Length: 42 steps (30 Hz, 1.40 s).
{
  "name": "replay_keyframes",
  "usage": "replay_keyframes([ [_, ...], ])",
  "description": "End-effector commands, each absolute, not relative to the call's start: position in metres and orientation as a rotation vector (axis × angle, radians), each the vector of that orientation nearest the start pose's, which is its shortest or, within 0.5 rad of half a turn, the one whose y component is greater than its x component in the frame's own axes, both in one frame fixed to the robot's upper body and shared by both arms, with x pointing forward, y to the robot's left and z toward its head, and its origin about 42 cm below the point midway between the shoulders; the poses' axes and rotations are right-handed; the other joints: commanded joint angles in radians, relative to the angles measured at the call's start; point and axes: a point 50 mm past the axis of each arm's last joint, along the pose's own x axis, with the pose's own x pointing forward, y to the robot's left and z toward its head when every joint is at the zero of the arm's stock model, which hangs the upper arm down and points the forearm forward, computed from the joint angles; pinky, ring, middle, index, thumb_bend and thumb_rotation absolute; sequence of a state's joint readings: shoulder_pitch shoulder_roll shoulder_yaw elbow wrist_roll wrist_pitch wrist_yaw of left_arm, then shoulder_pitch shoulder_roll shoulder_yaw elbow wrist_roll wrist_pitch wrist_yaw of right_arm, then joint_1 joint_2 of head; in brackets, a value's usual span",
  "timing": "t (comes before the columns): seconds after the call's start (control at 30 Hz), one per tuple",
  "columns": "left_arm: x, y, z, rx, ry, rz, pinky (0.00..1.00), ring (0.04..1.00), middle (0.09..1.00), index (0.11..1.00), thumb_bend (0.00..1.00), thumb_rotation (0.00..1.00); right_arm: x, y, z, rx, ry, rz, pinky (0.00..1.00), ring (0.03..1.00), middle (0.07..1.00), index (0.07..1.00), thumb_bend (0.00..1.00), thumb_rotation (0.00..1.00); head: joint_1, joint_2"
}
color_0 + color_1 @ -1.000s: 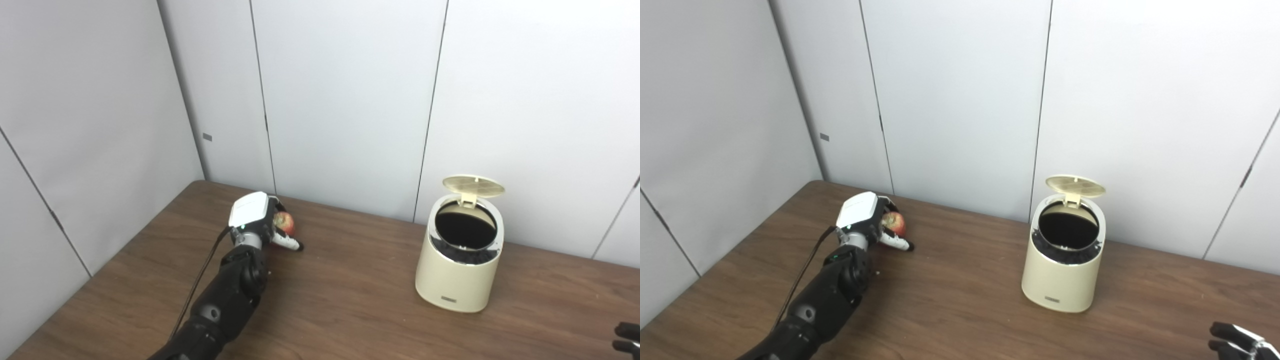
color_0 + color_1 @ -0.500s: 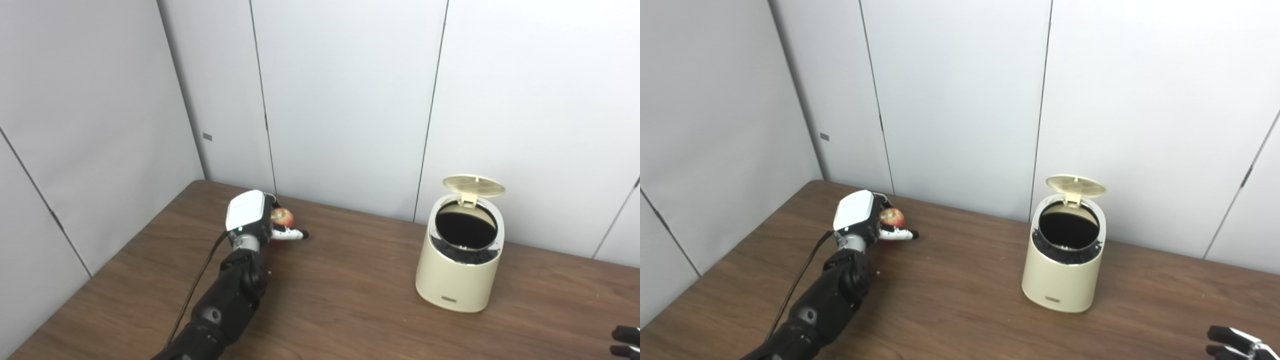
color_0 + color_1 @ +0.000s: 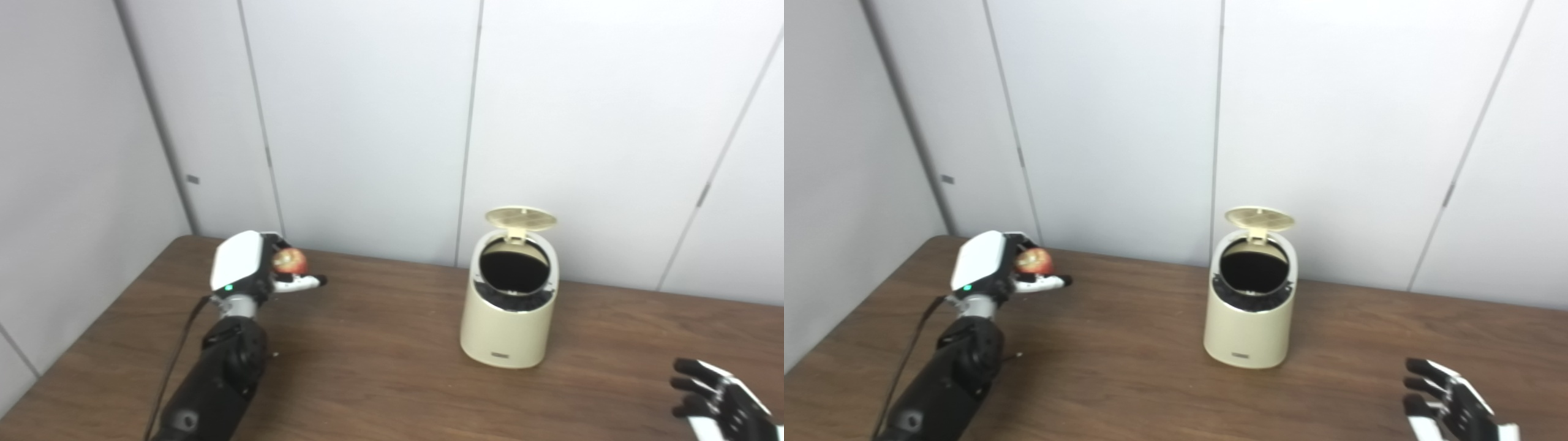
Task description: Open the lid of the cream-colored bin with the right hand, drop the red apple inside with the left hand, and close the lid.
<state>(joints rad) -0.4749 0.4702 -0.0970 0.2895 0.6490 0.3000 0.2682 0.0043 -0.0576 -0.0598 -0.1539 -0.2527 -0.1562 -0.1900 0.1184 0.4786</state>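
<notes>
The cream-colored bin point(image 3: 507, 318) stands upright on the brown table point(image 3: 380, 367), right of centre, its round lid point(image 3: 520, 216) tipped up at the back and its dark mouth showing. My left hand point(image 3: 251, 269) is raised above the table's far left part, well left of the bin, and is shut on the red apple point(image 3: 289, 260), which peeks out beside the white back of the hand. My right hand point(image 3: 716, 401) hovers low at the bottom right corner, open, fingers spread, holding nothing.
Pale grey wall panels point(image 3: 367, 122) close off the back and left sides of the table. Bare wood lies between my left hand and the bin, and between the bin and my right hand.
The camera has swung right, shifting the whole scene left. My left hand has lifted the apple off the table. More of my right hand is in view.
</notes>
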Motion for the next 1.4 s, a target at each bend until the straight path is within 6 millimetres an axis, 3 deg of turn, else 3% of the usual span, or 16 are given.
replay_keyframes([
  [0.0, 0.427, 0.358, 0.253, 1.125, -0.186, 0.464, 0.22, 0.357, 0.450, 0.525, 0.50, 0.00, 0.279, -0.242, 0.169, -0.295, -0.406, -0.240, 0.60, 0.757, 0.772, 0.733, 0.23, 0.70, -0.013, 0.002],
  [0.07, 0.419, 0.354, 0.261, 1.115, -0.241, 0.450, 0.24, 0.359, 0.456, 0.529, 0.50, 0.00, 0.278, -0.237, 0.169, -0.295, -0.400, -0.238, 0.64, 0.777, 0.792, 0.756, 0.12, 0.51, -0.062, 0.012],
  [0.13, 0.412, 0.349, 0.267, 1.091, -0.289, 0.431, 0.26, 0.369, 0.468, 0.514, 0.50, 0.00, 0.279, -0.235, 0.166, -0.298, -0.391, -0.243, 0.67, 0.790, 0.801, 0.771, 0.11, 0.15, -0.084, 0.015],
  [0.2, 0.405, 0.343, 0.273, 1.061, -0.348, 0.404, 0.29, 0.391, 0.488, 0.500, 0.50, 0.00, 0.281, -0.235, 0.161, -0.315, -0.384, -0.248, 0.68, 0.789, 0.801, 0.772, 0.12, 0.07, -0.111, 0.019],
  [0.23, 0.401, 0.339, 0.276, 1.050, -0.378, 0.392, 0.31, 0.403, 0.494, 0.495, 0.50, 0.00, 0.282, -0.234, 0.158, -0.329, -0.378, -0.252, 0.69, 0.792, 0.801, 0.771, 0.13, 0.07, -0.125, 0.022],
  [0.33, 0.393, 0.331, 0.280, 1.034, -0.459, 0.363, 0.34, 0.431, 0.498, 0.487, 0.48, 0.00, 0.283, -0.231, 0.155, -0.352, -0.376, -0.253, 0.72, 0.802, 0.802, 0.773, 0.15, 0.24, -0.145, 0.027],
  [0.6, 0.373, 0.297, 0.291, 0.974, -0.611, 0.290, 0.34, 0.434, 0.501, 0.494, 0.48, 0.00, 0.289, -0.227, 0.149, -0.351, -0.387, -0.265, 0.72, 0.798, 0.787, 0.767, 0.18, 0.42, -0.165, 0.035],
  [1.0, 0.355, 0.243, 0.289, 0.886, -0.750, 0.182, 0.32, 0.428, 0.500, 0.514, 0.47, 0.00, 0.292, -0.225, 0.146, -0.365, -0.381, -0.266, 0.73, 0.804, 0.796, 0.771, 0.19, 0.46, -0.173, 0.033],
  [1.37, 0.370, 0.197, 0.276, 0.804, -0.745, 0.103, 0.33, 0.430, 0.517, 0.507, 0.47, 0.00, 0.290, -0.222, 0.147, -0.365, -0.374, -0.268, 0.72, 0.797, 0.798, 0.779, 0.20, 0.52, -0.188, 0.043],
])
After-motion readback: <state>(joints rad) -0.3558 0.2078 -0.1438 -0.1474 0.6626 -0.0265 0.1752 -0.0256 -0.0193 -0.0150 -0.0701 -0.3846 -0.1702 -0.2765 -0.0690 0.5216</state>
